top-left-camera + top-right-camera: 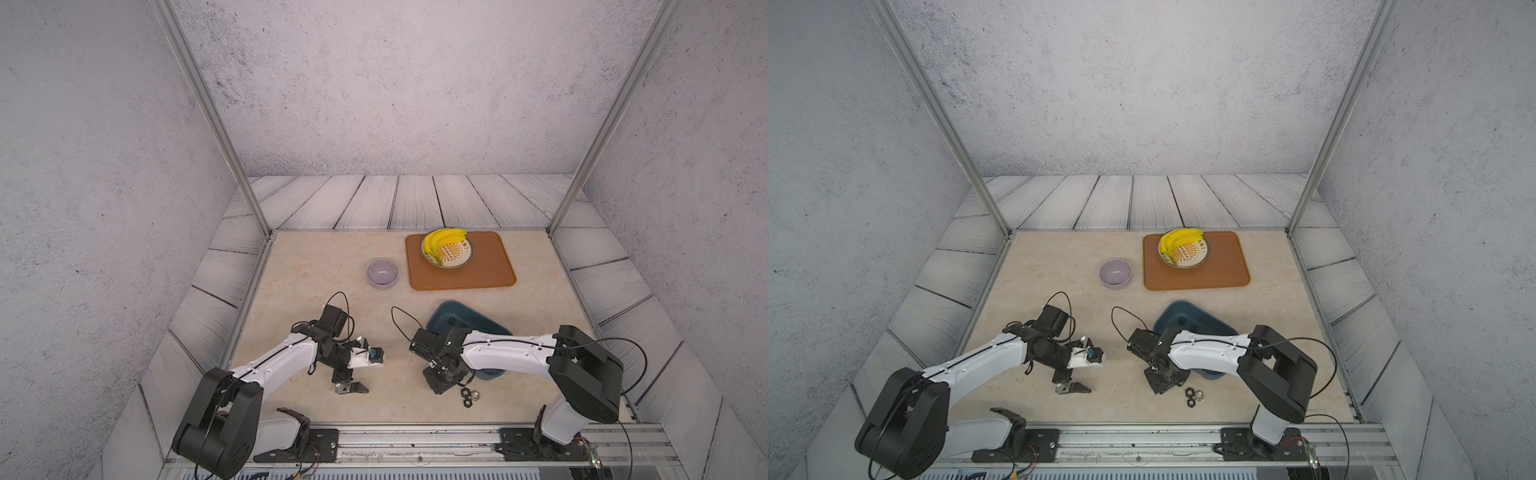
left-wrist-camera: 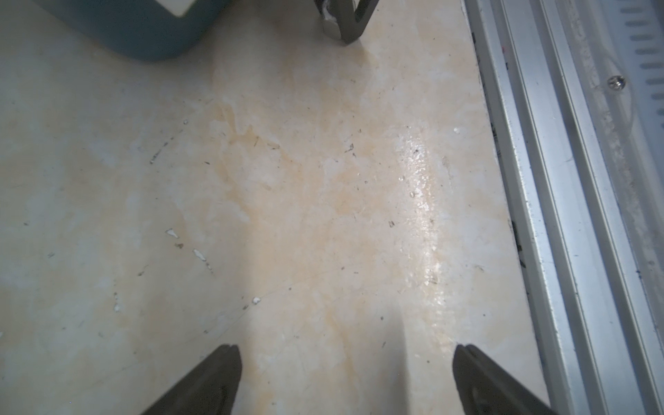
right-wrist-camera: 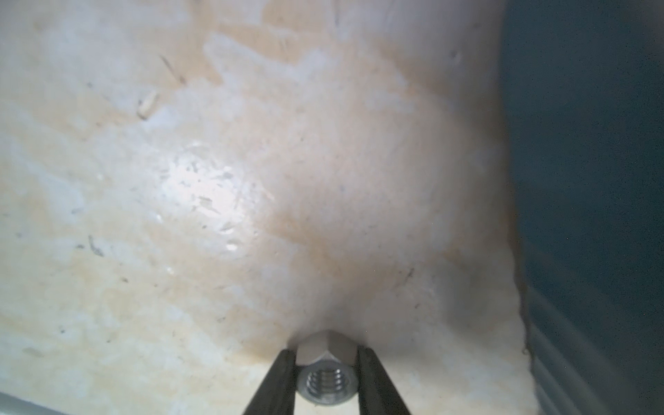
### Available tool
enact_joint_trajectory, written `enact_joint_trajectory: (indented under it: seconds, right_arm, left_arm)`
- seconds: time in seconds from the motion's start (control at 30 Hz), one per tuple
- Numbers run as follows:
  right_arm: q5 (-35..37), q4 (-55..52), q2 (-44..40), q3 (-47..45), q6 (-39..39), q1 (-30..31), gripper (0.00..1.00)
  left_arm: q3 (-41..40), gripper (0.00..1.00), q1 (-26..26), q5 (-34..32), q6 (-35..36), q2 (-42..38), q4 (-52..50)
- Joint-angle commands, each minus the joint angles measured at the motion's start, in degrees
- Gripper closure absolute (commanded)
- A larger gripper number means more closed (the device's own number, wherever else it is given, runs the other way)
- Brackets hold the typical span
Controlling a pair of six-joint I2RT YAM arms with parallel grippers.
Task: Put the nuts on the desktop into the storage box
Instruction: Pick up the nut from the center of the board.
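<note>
Right fingers (image 3: 282,384): clamped on a silver nut (image 3: 325,381) from both sides, with its threaded hole facing the wrist camera. It's down low at the bench (image 1: 332,270), and I can't tell if it's touching.
Left fingers (image 2: 212,388): spread wide with nothing between them, low over bare bench near the front rail (image 2: 575,215).
Loose nuts (image 1: 466,392): three in a tight little cluster on the bench, just beside the right fingers on the front side. Two are black, one silvery, and they show in both top views.
Box (image 1: 457,313): teal, on the bench, and the right arm (image 1: 507,353) reaches across over its near half. There's a dark speck or two inside, too small to call.
Other stuff: lilac bowl (image 1: 382,272), plus an orange tray (image 1: 494,272) with a plate (image 1: 457,259) of bananas (image 1: 444,239) — all at the far side, well apart from both arms.
</note>
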Motion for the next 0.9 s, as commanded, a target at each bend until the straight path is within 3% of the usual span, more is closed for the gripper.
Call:
enact_joint_trajectory:
  seconds: [0.0,0.5,0.87]
  right_arm:
    - [-0.21,-1.51,-0.16,1.16,0.58,0.36,0.68]
    - [1.53,-12.69,-7.57,11.65,0.33,0.44,0.69]
    - [8.32,-21.45,-8.77,20.21,-2.06,-0.24,0.68]
  left_arm:
    - [-0.56,0.02,-0.51,-0.09,-0.18,0.47,-0.60]
    - [2.10,0.02,-0.59,3.49,0.21,1.13,-4.69]
    - [17.82,0.02,-0.59,10.85,-1.14,2.95,-14.75]
